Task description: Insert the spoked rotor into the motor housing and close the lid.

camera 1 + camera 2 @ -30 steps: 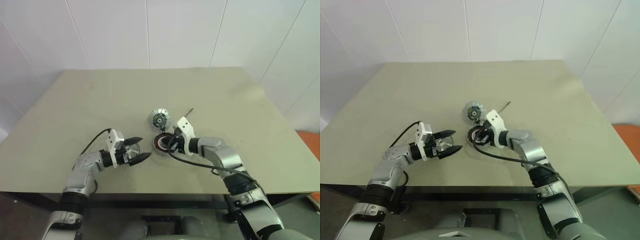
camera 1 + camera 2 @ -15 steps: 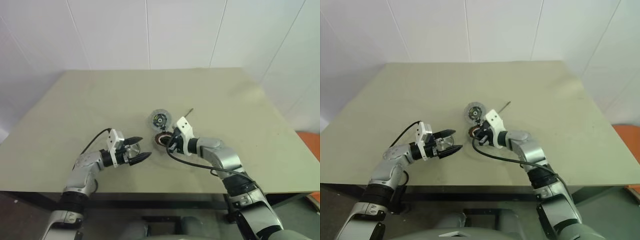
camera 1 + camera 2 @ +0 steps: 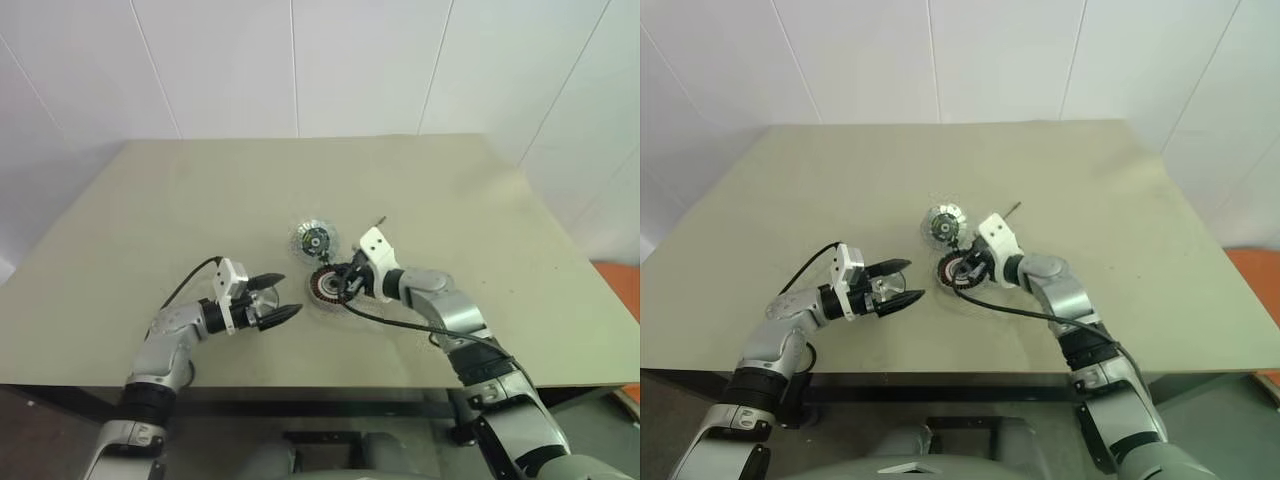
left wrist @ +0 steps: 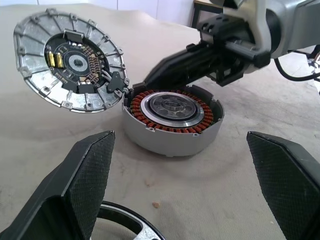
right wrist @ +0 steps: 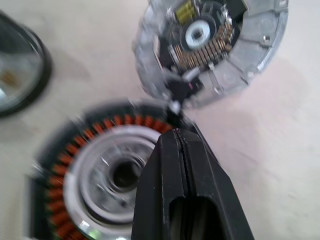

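The motor housing (image 4: 172, 117), a silver cup with a ring of copper windings, sits open near the table's middle. The lid (image 4: 70, 60) stands tilted just behind it with its dark circuit face showing, touching the housing's rim. My right gripper (image 3: 337, 283) is shut on nothing, and its fingertips (image 5: 175, 135) hover over the housing's rim by the lid. To the left, my left gripper (image 3: 288, 294) is open and level, pointing at the housing. The spoked rotor (image 3: 267, 298) lies on the table between its fingers, and its rim (image 4: 131, 226) shows below them.
A thin dark rod (image 3: 378, 222) lies on the beige table (image 3: 180, 200) behind and right of the lid. White walls rise behind the table's far edge.
My right wrist has swung a little to the right and levelled out, with its shut fingers still at the housing. The left arm, the rotor and the lid have not moved.
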You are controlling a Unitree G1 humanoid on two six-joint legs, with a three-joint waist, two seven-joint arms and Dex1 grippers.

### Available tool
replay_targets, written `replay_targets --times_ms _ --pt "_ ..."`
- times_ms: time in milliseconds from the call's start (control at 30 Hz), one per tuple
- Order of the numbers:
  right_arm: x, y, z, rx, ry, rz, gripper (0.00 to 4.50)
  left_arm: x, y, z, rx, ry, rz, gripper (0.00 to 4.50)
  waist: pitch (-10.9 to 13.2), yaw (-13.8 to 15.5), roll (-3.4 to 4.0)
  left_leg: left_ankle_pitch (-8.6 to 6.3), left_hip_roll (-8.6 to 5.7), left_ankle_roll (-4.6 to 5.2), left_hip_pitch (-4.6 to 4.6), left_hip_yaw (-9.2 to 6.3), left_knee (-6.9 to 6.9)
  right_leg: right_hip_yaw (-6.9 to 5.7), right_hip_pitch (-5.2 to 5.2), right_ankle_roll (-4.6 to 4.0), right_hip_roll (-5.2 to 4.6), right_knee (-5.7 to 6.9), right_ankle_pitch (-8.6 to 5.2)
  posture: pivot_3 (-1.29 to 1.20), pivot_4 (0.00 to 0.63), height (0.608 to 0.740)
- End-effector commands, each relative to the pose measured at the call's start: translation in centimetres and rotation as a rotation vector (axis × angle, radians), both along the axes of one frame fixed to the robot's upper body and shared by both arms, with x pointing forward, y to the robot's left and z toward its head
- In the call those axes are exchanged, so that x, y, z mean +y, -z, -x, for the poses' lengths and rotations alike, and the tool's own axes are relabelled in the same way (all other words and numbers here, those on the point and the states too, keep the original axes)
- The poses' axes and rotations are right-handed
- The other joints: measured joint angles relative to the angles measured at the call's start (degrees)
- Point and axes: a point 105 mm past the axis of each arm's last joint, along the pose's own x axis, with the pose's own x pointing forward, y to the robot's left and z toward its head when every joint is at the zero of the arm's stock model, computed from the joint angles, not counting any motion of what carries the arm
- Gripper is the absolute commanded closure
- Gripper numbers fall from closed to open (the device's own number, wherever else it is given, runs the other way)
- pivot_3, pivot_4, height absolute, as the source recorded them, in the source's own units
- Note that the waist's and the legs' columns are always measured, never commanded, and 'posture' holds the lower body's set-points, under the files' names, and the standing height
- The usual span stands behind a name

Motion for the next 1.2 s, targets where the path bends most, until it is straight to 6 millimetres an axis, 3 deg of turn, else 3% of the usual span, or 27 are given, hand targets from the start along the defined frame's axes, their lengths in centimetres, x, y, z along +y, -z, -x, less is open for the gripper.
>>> replay_targets --times_ms 33,233,500,733,867,967,1200 --pt "1.0 -3.6 0.4 -0.054 -0.061 -0.144 4.48 -0.4 -1.0 -0.3 -0.048 0.019 -0.004 0.0 0.0 0.0 0.0 0.0 0.0 0.0 0.0 0.0 0.01 0.0 0.0 0.0 0.0 0.0 0.0 0.0 0.0 0.74" --pt "1.4 -2.9 1.6 -0.044 -0.123 -0.091 4.48 -0.4 -1.0 -0.4 -0.05 0.02 -0.004 0.0 0.0 0.1 0.0 0.0 -0.01 0.0 0.0 0.0 0.01 -0.01 0.02 0.0 -0.01 -0.01 0.0 0.0 0.0 0.74" --pt "-0.3 2.2 1.7 0.021 -0.104 0.197 4.48 -0.5 -0.9 -0.4 -0.051 0.015 -0.004 0.0 0.0 0.1 -0.02 0.0 -0.01 0.0 0.01 0.02 0.01 0.0 0.02 0.0 -0.01 -0.01 -0.01 0.0 0.0 0.74" --pt "0.0 1.2 1.2 -0.021 -0.088 0.162 4.48 -0.5 -0.9 -0.4 -0.051 0.015 -0.007 0.0 0.0 0.1 -0.04 0.0 -0.01 0.0 0.06 0.01 0.07 -0.01 0.11 -0.01 -0.01 -0.01 -0.02 0.0 0.0 0.74" --pt "1.1 -2.7 0.1 -0.049 -0.032 -0.108 4.48 -0.5 -0.8 -0.4 -0.052 0.015 -0.007 0.0 0.0 0.1 -0.03 0.0 -0.01 0.0 0.04 0.01 0.06 -0.01 0.07 -0.01 0.0 0.0 -0.01 0.0 0.0 0.74" --pt "1.0 -4.1 -0.1 -0.065 -0.026 -0.185 4.48 -0.5 -0.8 -0.3 -0.051 0.017 -0.008 0.0 0.0 0.1 -0.03 0.0 0.0 0.0 0.03 0.0 0.03 -0.01 0.03 0.0 0.0 0.01 0.01 0.0 0.0 0.74" --pt "0.8 -2.7 0.3 -0.056 -0.05 -0.093 4.48 -0.5 -0.8 -0.3 -0.052 0.018 -0.006 0.0 0.0 0.1 -0.02 0.0 -0.02 0.0 0.02 0.0 0.01 -0.01 0.03 0.0 -0.01 -0.01 0.0 0.0 0.0 0.74"
